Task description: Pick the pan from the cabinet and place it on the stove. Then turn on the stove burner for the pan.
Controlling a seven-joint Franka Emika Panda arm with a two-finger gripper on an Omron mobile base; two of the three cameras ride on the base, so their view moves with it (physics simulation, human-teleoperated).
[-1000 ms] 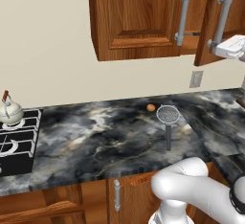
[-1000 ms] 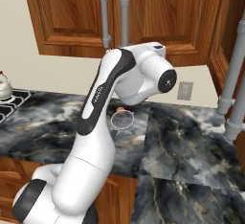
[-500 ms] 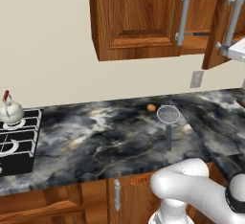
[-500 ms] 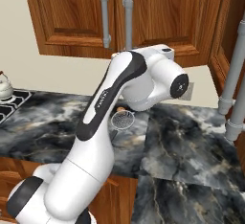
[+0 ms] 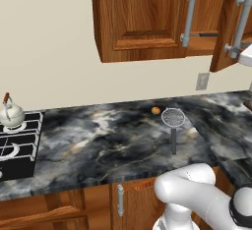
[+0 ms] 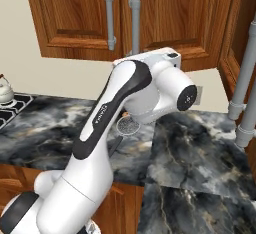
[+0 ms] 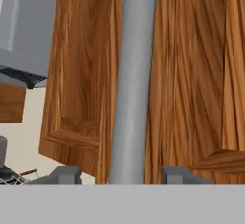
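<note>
Marble counter holds a strainer (image 5: 173, 118); hand view shows gripper (image 7: 119, 174) parted astride cabinet handle (image 7: 131, 84).

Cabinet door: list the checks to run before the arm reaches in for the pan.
1. Hand off the bar handle: ok, fingertips stand apart on either side.
2. Cabinet door open: ok, swung partly out.
3. Pan located inside: cannot tell.
4. Front burner of the stove free: ok; the kettle sits at the back.
5. Strainer off the stove: ok, on the counter.

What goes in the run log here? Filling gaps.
phase: opening cabinet | gripper: open, astride door handle | pan: unseen
</note>
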